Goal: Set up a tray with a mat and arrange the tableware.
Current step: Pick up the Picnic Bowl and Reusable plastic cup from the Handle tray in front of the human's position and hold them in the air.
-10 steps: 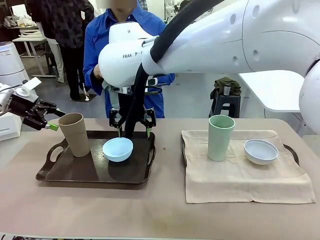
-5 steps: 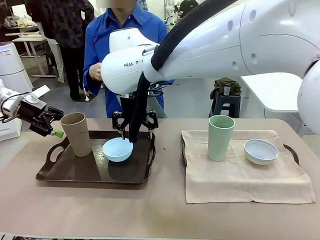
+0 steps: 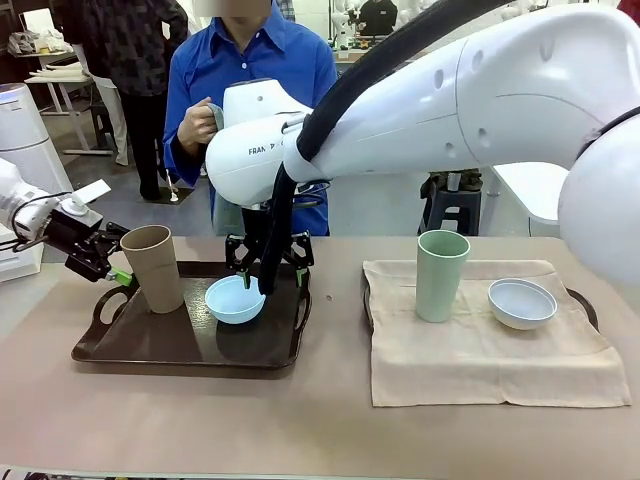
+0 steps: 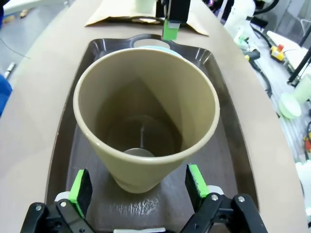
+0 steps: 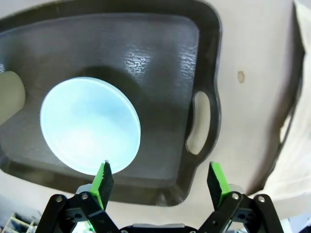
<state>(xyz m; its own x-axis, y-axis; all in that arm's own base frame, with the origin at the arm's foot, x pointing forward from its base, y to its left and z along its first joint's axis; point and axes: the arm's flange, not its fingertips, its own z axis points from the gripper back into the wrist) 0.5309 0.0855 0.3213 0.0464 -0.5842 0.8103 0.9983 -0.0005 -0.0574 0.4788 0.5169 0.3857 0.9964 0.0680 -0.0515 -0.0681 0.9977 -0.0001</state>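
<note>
A tan-brown cup (image 3: 152,268) stands upright at the left of the dark brown tray (image 3: 150,345), with a light blue bowl (image 3: 236,299) beside it. My left gripper (image 3: 103,262) is open beside the cup. In the left wrist view its green pads (image 4: 80,187) flank the base of the cup (image 4: 146,116) without touching it. My right gripper (image 3: 268,265) hangs open over the bowl's far rim. In the right wrist view the bowl (image 5: 90,125) lies just past its left fingertip (image 5: 103,175). A pale green cup (image 3: 441,275) and a whitish bowl (image 3: 521,303) stand on a beige mat (image 3: 480,360).
The mat covers a second tray whose handle (image 3: 587,305) shows at the right. A person in a blue shirt (image 3: 250,70) stands at the far side, hands held near the chest. Bare tabletop (image 3: 300,430) runs along the front edge.
My left gripper has moved down and closer to the tan cup. My right gripper has dropped slightly toward the blue bowl. The tableware has not moved.
</note>
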